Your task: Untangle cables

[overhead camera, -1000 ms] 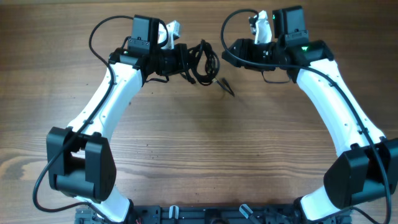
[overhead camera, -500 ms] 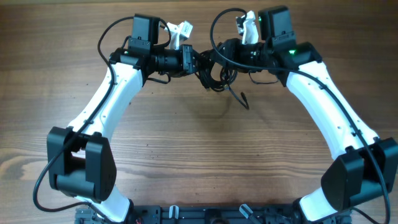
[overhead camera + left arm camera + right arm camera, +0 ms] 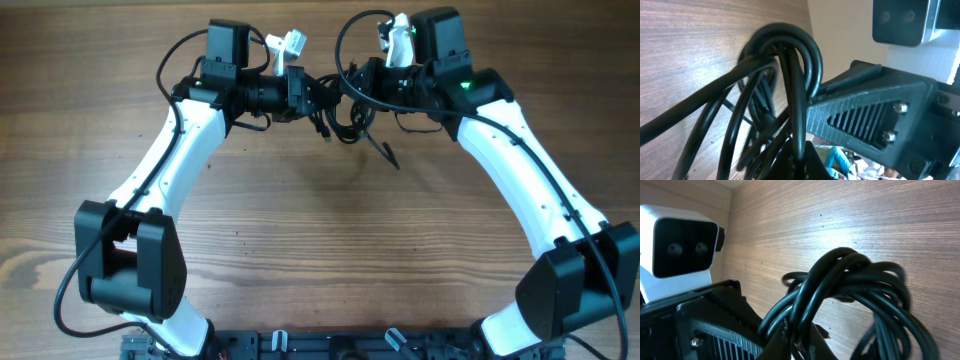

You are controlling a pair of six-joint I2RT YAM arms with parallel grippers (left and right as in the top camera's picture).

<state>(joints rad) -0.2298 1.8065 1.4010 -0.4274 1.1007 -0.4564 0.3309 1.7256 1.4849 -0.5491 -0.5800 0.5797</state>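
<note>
At the far middle of the bench (image 3: pixel 300 240), the cables (image 3: pixel 345 118) bunch in a tangle between the left hand (image 3: pixel 312 97) and the right hand (image 3: pixel 360 90), each pinching the bundle; one loose strand trails nearer.

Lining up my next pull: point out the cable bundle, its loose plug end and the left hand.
cable bundle (image 3: pixel 345 112), overhead view, on the looped strands between the arms.
plug end (image 3: pixel 393 161), overhead view, on the loose strand's tip.
left hand (image 3: pixel 316 100), overhead view, midway between its fingertips.
</note>
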